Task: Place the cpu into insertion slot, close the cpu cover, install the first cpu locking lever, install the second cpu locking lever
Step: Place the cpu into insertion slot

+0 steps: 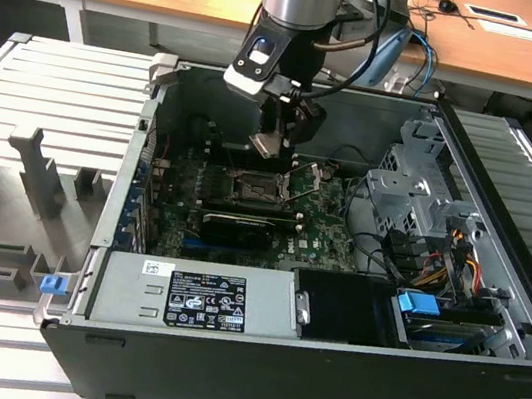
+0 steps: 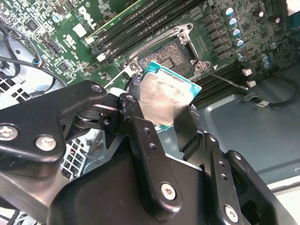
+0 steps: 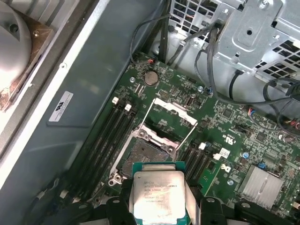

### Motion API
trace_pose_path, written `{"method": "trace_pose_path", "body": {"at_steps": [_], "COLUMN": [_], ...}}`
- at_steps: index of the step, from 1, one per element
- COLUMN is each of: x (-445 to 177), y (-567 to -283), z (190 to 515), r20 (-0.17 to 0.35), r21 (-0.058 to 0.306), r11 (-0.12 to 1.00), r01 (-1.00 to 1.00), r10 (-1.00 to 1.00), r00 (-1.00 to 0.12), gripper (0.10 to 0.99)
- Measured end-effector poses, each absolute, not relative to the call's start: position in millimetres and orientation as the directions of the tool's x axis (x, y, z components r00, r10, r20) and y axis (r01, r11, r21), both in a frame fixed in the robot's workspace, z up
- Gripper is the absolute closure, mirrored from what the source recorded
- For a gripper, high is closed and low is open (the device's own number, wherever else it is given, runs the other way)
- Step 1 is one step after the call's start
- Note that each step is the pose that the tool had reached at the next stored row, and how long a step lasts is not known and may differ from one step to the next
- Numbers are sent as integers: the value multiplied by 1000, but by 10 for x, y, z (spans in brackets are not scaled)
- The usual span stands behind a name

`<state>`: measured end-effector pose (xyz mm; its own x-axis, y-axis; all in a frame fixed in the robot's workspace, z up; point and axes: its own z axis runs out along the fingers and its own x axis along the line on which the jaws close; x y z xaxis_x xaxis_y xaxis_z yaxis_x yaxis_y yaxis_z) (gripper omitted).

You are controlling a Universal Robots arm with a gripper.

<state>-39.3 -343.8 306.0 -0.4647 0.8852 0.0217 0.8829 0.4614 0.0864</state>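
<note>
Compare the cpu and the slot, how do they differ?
The cpu is pale silver, the slot black. The cpu is held in the fingers above the board; the slot lies flat on it, uncovered. Both are square.

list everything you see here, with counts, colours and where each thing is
cpu: one, silver-grey, held above the socket
socket: one, black, open, on the circuit board
socket cover: one, silver, swung up off the socket
circuit board: one, green, inside the case
long card: one, black, on the board beside the socket
power supply: one, silver, inside the case
case: one, black, open, on the table
table: one, grey, ridged
gripper: one, black, jaws shut on the cpu
</note>
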Motion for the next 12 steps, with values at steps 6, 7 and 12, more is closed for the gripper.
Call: {"method": "trace_pose_path", "body": {"at_steps": [6, 7, 12], "x": [-393, -393, -393], "y": [-3438, -3438, -3438], "z": [3050, 3049, 3020], "r20": [22, 22, 22], "r21": [86, 86, 86], "r11": [413, 404, 385], "r01": [907, 910, 919], "r10": [909, 913, 921], "r00": [-416, -408, -388], "gripper": [557, 557, 557]}}
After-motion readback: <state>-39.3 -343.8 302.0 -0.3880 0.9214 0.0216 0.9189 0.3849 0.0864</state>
